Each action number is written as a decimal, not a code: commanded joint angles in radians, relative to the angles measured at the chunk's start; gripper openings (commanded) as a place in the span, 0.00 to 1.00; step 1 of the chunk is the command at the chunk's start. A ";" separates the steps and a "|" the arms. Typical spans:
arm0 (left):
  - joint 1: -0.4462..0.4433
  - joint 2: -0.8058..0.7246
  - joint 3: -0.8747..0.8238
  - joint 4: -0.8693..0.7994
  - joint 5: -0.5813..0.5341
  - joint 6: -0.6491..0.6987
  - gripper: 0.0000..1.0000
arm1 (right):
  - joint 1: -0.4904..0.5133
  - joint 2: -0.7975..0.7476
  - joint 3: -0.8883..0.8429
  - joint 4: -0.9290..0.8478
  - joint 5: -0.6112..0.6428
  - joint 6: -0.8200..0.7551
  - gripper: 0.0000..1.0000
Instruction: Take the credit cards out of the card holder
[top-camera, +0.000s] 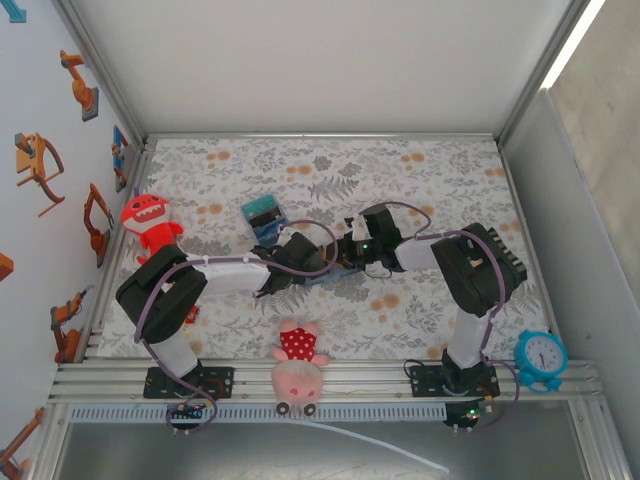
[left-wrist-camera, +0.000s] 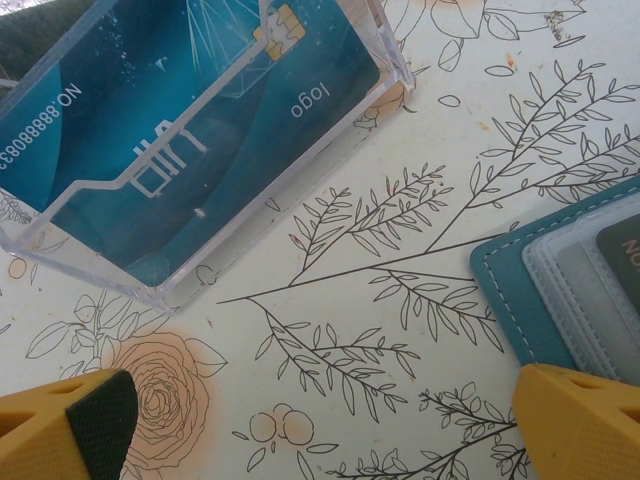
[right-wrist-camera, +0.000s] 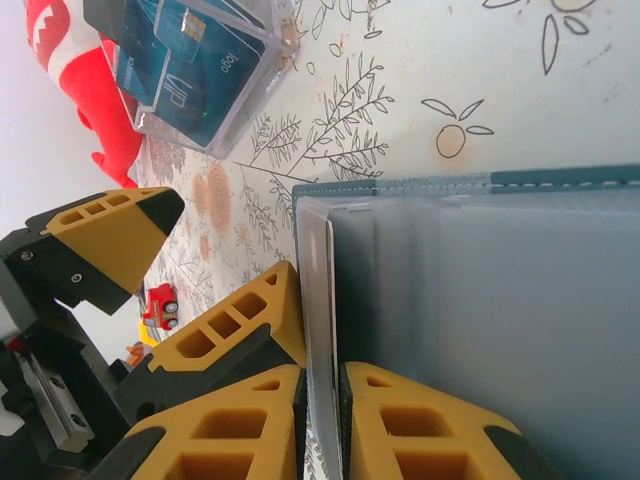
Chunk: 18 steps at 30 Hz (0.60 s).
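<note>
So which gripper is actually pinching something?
Neither yet: the right gripper is part open around a thin pale sheet at the card holder; the left gripper is open, empty.

White panels (top-camera: 320, 60) enclose a floral-patterned table (top-camera: 430, 170).

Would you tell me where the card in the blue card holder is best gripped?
Grip the card by its pale edge, across both faces, from the pocket's open side, where the right gripper's fingers are; the rest sits inside the card holder.
</note>
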 joint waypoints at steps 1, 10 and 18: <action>-0.008 0.024 0.018 -0.046 0.008 0.001 0.97 | -0.011 -0.025 -0.013 0.048 -0.024 0.019 0.16; -0.008 0.028 0.018 -0.051 0.002 0.002 0.97 | -0.025 -0.025 -0.025 0.065 -0.026 0.029 0.13; -0.008 0.027 0.021 -0.052 0.001 0.000 0.97 | -0.034 -0.028 -0.032 0.071 -0.025 0.029 0.13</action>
